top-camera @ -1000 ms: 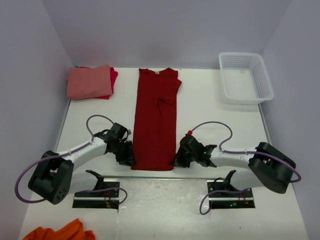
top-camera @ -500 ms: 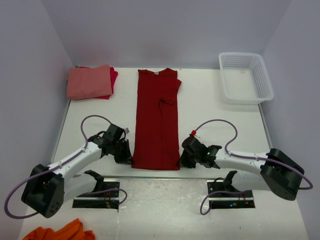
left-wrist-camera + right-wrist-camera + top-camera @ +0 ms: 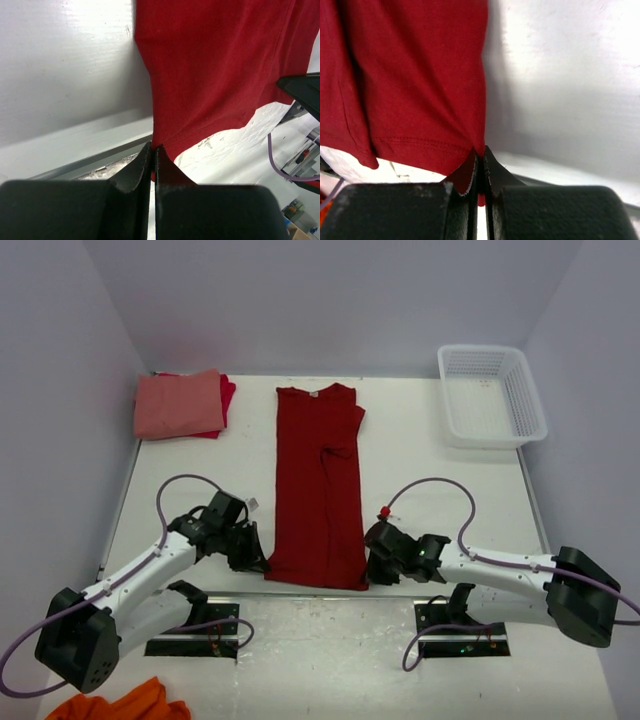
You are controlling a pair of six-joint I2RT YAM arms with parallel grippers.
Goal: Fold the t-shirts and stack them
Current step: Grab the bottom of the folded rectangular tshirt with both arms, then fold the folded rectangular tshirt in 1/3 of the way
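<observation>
The big dark red t-shirt [image 3: 318, 485] lies as a long narrow strip down the middle of the table, neck label at the far end. My left gripper [image 3: 257, 562] is shut on its near left hem corner [image 3: 165, 140]. My right gripper [image 3: 372, 568] is shut on its near right hem corner [image 3: 470, 150]. The hem is lifted a little at the table's near edge. The salmon-pink t-shirt [image 3: 178, 403] lies folded at the far left on top of the brighter red t-shirt [image 3: 226, 395].
A white plastic basket [image 3: 491, 395] stands at the far right. An orange cloth [image 3: 120, 705] lies below the table's near edge at the bottom left. The arm mounts [image 3: 195, 625] sit at the near edge.
Both grippers have pulled the dark red t-shirt's hem toward the near edge; the whole shirt has slid nearer. The folded stack has not moved.
</observation>
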